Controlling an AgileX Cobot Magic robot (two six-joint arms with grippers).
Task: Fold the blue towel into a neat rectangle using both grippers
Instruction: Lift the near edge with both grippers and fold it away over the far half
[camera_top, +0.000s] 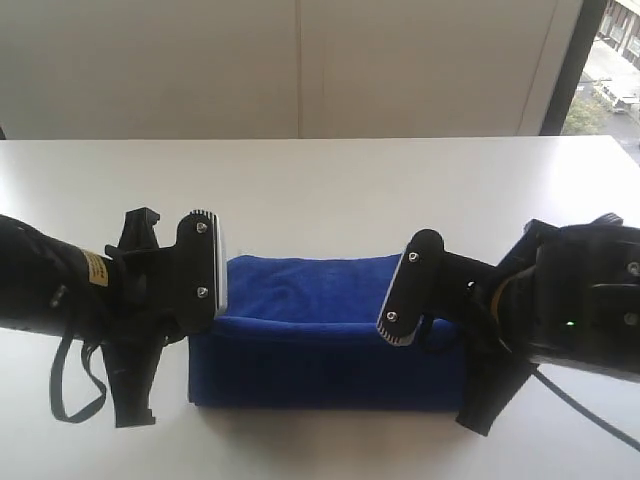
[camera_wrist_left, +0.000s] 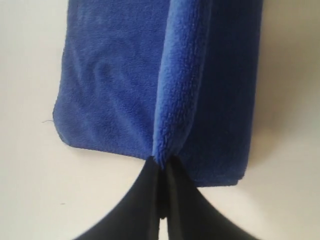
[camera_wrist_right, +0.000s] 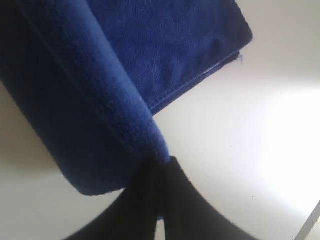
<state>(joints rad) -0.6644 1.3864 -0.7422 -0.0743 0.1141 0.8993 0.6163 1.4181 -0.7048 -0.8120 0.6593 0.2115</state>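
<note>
The blue towel (camera_top: 330, 340) lies partly folded on the white tabletop (camera_top: 330, 190), toward 6 o'clock from the tabletop's middle in the exterior view. A raised ridge of cloth runs across it from 9 to 3 o'clock.

The left end effector (camera_wrist_left: 161, 167) sits at the towel's 9 o'clock end, its black fingers pressed together on the tip of that ridge. The right end effector (camera_wrist_right: 160, 167) is at the 3 o'clock end, clamped on the other tip in the same way (the pinch shows only in the wrist views).

On the 12 o'clock side of the ridge a layer of cloth lies flat with a straight far edge. On the 6 o'clock side the cloth drops to a rounded, stacked front edge.

Bare tabletop spreads wide toward 12 o'clock. Toward 6 o'clock only a narrow strip shows before the picture ends.
</note>
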